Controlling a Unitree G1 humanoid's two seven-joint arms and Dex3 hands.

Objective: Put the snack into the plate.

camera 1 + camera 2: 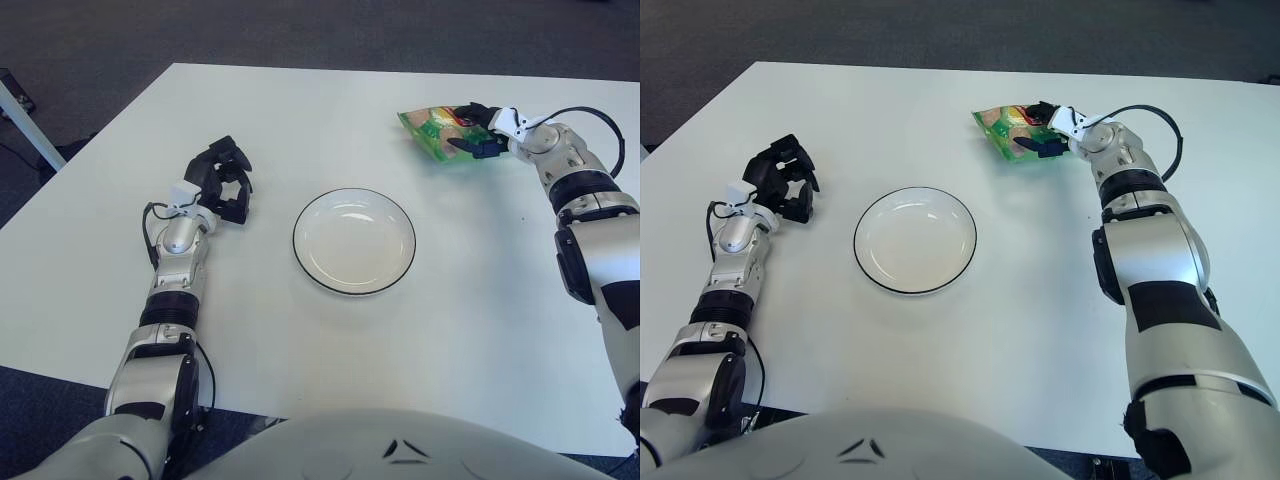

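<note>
The snack (428, 130) is a green packet with a colourful print, lying at the far right of the white table. My right hand (482, 132) is at the packet's right end with its dark fingers open at that edge. The packet looks slightly tilted, and I cannot tell whether it is lifted off the table. The plate (354, 290) is white with a thin black rim. It sits empty in the middle of the table, nearer to me and to the left of the snack. My left hand (226, 186) shows left of the plate, fingers relaxed and holding nothing.
The white table (300, 110) has its far edge just behind the snack and runs on past my right arm out of view. A black cable (590, 115) loops at my right wrist. Dark carpet surrounds the table.
</note>
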